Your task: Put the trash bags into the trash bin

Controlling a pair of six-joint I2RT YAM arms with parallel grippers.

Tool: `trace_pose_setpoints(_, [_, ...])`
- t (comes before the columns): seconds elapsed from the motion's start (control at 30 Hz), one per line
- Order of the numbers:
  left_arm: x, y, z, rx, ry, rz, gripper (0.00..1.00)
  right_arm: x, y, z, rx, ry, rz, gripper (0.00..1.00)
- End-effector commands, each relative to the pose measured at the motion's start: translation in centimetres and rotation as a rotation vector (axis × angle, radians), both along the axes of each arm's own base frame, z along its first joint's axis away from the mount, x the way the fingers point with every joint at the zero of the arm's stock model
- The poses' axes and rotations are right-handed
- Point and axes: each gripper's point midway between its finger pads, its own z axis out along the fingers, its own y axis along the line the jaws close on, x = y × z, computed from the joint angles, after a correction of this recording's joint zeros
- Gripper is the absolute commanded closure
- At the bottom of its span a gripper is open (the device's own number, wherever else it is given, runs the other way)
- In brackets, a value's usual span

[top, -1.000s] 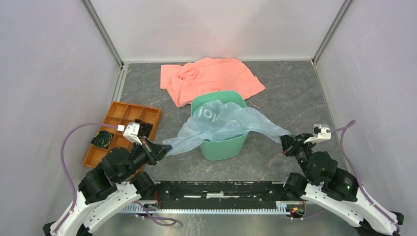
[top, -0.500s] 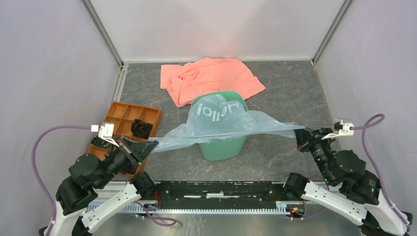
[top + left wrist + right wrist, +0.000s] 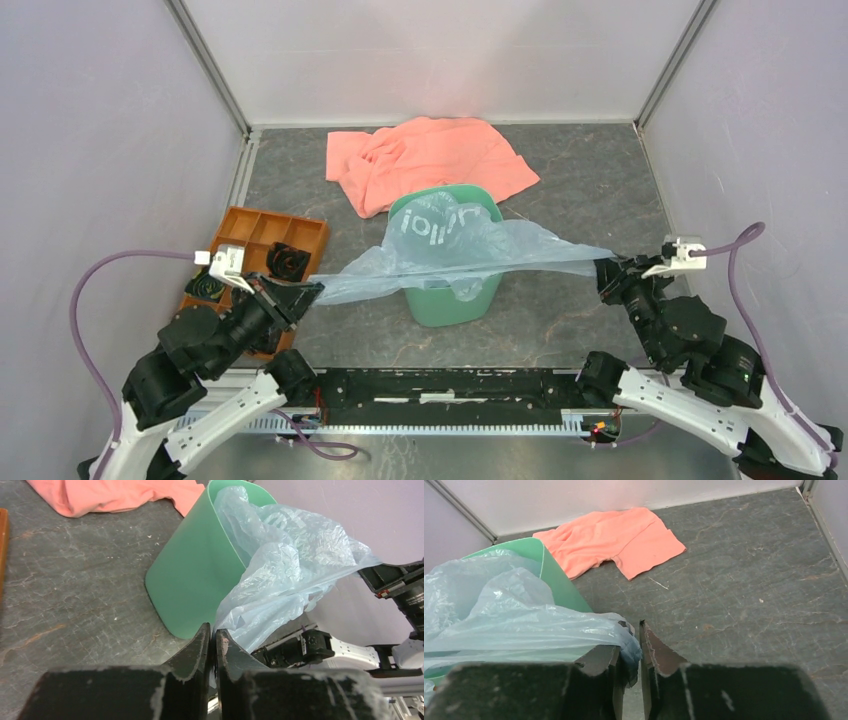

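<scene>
The pale blue-grey trash bag [image 3: 470, 245] with white lettering is stretched wide above and partly inside the green trash bin [image 3: 450, 300], which stands upright mid-table. My left gripper [image 3: 312, 290] is shut on the bag's left end, left of the bin and above the table. My right gripper [image 3: 604, 270] is shut on the bag's right end, right of the bin. In the left wrist view the jaws [image 3: 214, 630] pinch film, with the bag [image 3: 285, 565] spilling from the bin [image 3: 195, 575]. In the right wrist view the gripper [image 3: 633, 630] holds bunched film of the bag [image 3: 514, 625] beside the bin [image 3: 561, 587].
A salmon-pink cloth [image 3: 425, 160] lies flat just behind the bin, also in the right wrist view [image 3: 609, 545]. An orange compartmented tray [image 3: 250, 235] with dark items sits at the left, close to my left arm. Enclosure walls stand on three sides.
Over the last second both grippers pulled apart, drawing the bag taut across the bin. Since half a second ago both have eased slightly inward, and the bag sags a little.
</scene>
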Motion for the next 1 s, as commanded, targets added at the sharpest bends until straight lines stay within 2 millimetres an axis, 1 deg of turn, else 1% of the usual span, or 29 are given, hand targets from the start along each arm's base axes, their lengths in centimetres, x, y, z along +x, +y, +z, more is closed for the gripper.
trace_pose_setpoints(0.0, [1.0,0.2,-0.1,0.009,-0.017,0.046,0.82,0.9,0.4,0.4,-0.024,-0.041,-0.027,0.77])
trace_pose_setpoints(0.07, [1.2,-0.6,-0.5,-0.024,0.014,0.036,0.75,1.2,1.7,0.1,-0.019,-0.045,0.01,0.68])
trace_pose_setpoints(0.13, [1.2,-1.7,-1.2,-0.055,0.042,0.013,0.69,1.3,2.7,-0.7,0.011,-0.033,0.031,0.49])
trace_pose_setpoints(0.17, [1.2,-2.1,-1.5,-0.075,0.056,0.001,0.64,1.4,3.3,-1.2,0.029,-0.026,0.045,0.37])
trace_pose_setpoints(0.2, [1.1,-2.6,-1.8,-0.097,0.074,-0.01,0.58,1.4,4.0,-1.7,0.053,-0.02,0.065,0.27])
trace_pose_setpoints(0.23, [1.1,-3.1,-1.8,-0.127,0.083,-0.024,0.51,1.4,4.6,-1.9,0.088,-0.019,0.083,0.2])
trace_pose_setpoints(0.27, [0.9,-3.5,-1.9,-0.151,0.091,-0.039,0.44,1.3,5.4,-2.4,0.117,-0.013,0.107,0.1])
trace_pose_setpoints(0.3, [0.8,-4.0,-1.8,-0.188,0.099,-0.055,0.33,1.3,6.3,-2.2,0.163,-0.026,0.142,0.04])
trace_pose_setpoints(0.33, [0.7,-4.3,-1.5,-0.214,0.095,-0.07,0.27,1.1,7.0,-2.1,0.196,-0.033,0.17,0.02])
trace_pose_setpoints(0.43, [0.5,-4.7,-0.5,-0.278,0.1,-0.086,0.11,0.9,8.3,-1.9,0.325,-0.021,0.202,0.02])
trace_pose_setpoints(0.5, [0.4,-4.9,-0.4,-0.292,0.121,-0.089,0.02,0.9,8.6,-1.9,0.393,-0.01,0.201,0.02])
trace_pose_setpoints(0.53, [0.5,-5.2,-0.5,-0.294,0.137,-0.093,0.0,1.0,8.6,-2.0,0.436,0.007,0.18,0.02])
trace_pose_setpoints(0.63, [0.5,-6.3,-1.2,-0.283,0.188,-0.12,0.01,1.3,8.4,-2.4,0.517,0.023,0.141,0.02])
trace_pose_setpoints(0.67, [0.5,-6.6,-1.5,-0.274,0.201,-0.127,0.03,1.4,8.4,-2.6,0.519,0.02,0.136,0.05])
trace_pose_setpoints(0.73, [0.6,-7.1,-1.8,-0.257,0.206,-0.144,0.16,1.5,8.1,-2.6,0.503,0.005,0.127,0.22])
trace_pose_setpoints(0.77, [0.7,-7.2,-1.9,-0.25,0.205,-0.147,0.25,1.6,7.8,-2.6,0.483,0.0,0.119,0.34])
trace_pose_setpoints(0.8, [0.7,-7.2,-2.1,-0.245,0.203,-0.146,0.32,1.6,7.6,-2.8,0.451,-0.005,0.118,0.4])
trace_pose_setpoints(0.9, [0.6,-7.1,-2.1,-0.246,0.19,-0.153,0.54,1.4,7.4,-2.7,0.342,-0.03,0.142,0.53])
trace_pose_setpoints(0.97, [0.3,-7.3,-2.0,-0.238,0.177,-0.178,0.68,1.1,7.8,-1.7,0.205,-0.079,0.214,0.6])
